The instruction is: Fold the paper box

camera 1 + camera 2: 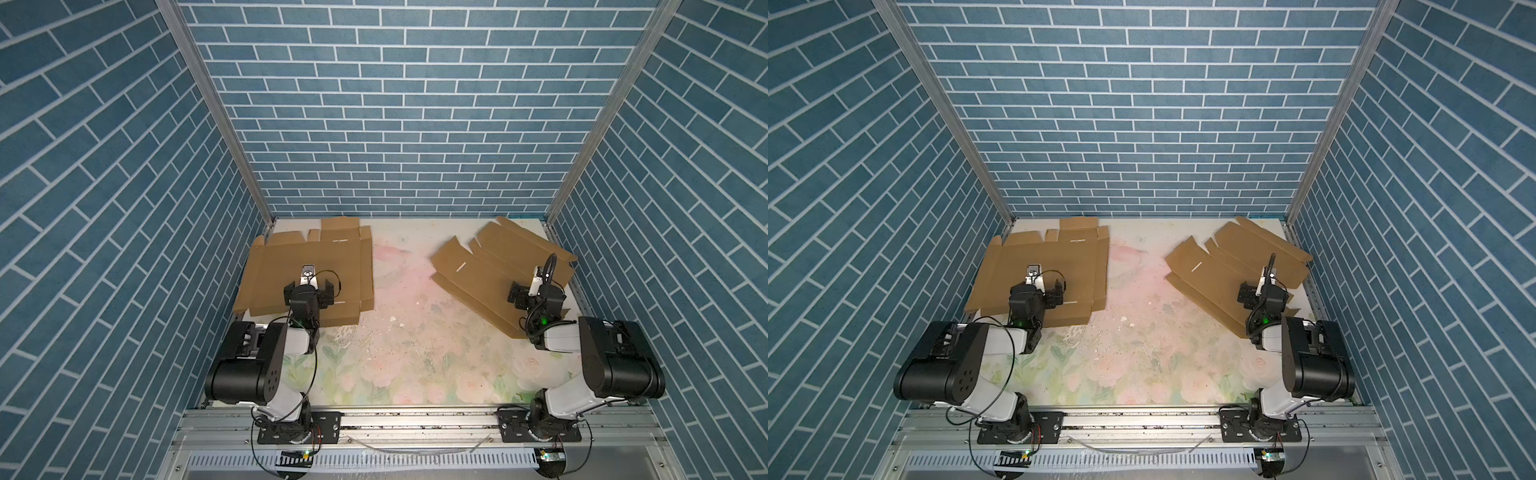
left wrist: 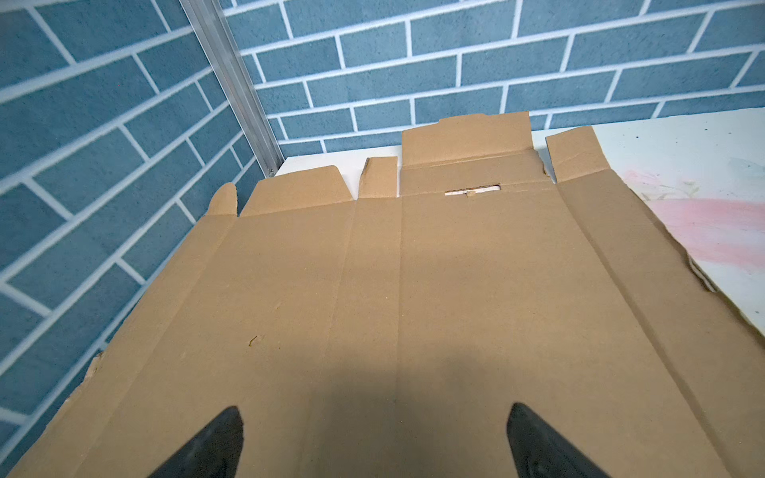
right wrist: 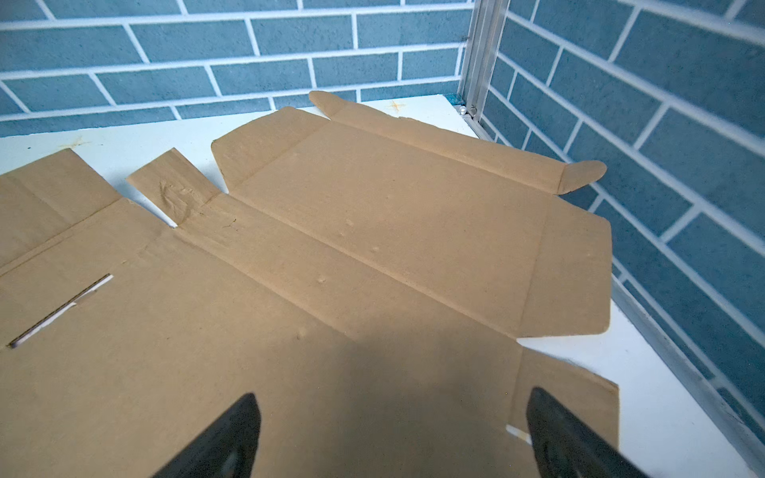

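Folding looks unstarted: your left gripper and right gripper hover wide, empty, over the left blank and right blank; next, raise a flap.

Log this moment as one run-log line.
left end effector: open, over left blank | right end effector: open, over right blank | both blanks unfolded
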You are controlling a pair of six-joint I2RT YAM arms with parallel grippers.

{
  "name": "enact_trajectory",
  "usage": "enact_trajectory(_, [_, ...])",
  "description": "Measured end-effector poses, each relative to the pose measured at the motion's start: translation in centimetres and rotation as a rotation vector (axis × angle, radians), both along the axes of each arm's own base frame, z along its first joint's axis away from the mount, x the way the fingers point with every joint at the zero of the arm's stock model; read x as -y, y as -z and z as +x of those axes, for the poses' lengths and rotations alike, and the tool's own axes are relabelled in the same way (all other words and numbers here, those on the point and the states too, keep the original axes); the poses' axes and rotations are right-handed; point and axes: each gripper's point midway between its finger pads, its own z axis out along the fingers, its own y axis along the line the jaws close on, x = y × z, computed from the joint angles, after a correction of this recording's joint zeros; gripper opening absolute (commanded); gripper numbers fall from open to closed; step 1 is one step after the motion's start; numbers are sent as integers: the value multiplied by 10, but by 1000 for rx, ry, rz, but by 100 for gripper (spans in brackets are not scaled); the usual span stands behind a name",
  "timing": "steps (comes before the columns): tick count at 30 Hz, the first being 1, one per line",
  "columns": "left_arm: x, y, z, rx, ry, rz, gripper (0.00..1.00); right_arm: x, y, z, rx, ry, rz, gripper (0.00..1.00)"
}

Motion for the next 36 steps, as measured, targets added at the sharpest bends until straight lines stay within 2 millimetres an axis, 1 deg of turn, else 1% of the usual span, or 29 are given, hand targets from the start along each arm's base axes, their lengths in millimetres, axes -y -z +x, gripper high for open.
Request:
enact_trajectory(9, [4, 1, 0, -5, 26, -4, 99, 0, 0, 0, 0, -1, 0, 99])
enact_trajectory(36, [5, 2, 0, -9, 31, -4, 100, -1, 0, 0, 0, -2, 0, 99])
